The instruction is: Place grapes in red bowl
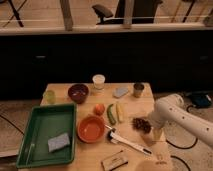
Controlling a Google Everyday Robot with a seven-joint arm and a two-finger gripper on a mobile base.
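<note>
The grapes (140, 123), a small dark purple-red bunch, lie on the wooden table (129, 105) at its right side. The red bowl (91, 128) sits left of them, near the table's middle front, and is empty. My gripper (150, 126) is at the end of the white arm (182, 117) that comes in from the right, and it sits right beside the grapes on their right.
An orange fruit (99, 109), a green and a yellow vegetable (114, 113), a dark bowl (78, 92), a white cup (99, 82), a brown cup (138, 89), a green cup (49, 96), a white brush (127, 142), a green tray (45, 134) holding a sponge (58, 142).
</note>
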